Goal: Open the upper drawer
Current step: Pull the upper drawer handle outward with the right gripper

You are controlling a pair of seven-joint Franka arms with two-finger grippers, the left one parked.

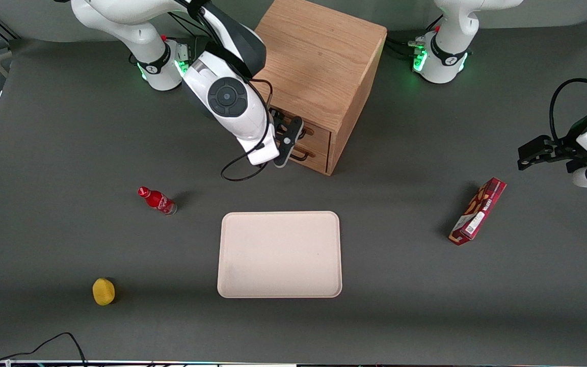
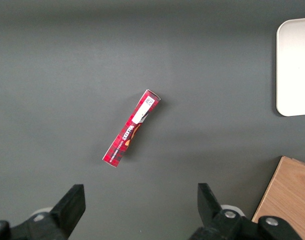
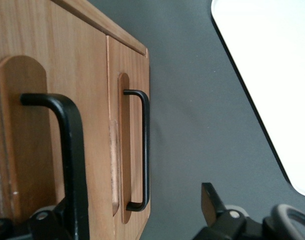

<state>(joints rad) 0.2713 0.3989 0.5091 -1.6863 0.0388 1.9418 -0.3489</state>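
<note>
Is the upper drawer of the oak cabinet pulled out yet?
No: the upper drawer sits flush in the light oak cabinet, with the right arm's hand at its long black wire handle.

Lighting's pretty even and soft overhead, small shadows hugging stuff on the dark bench (image 1: 44, 153), while the end effector (image 3: 137, 220) looks blurry up close.

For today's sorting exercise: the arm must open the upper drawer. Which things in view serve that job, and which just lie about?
Belong to the job:
upper drawer
its handle
cabinet
gripper, in front of the drawers

Just lying about:
tray
red bottle
yellow thing
red box
lower drawer
</note>
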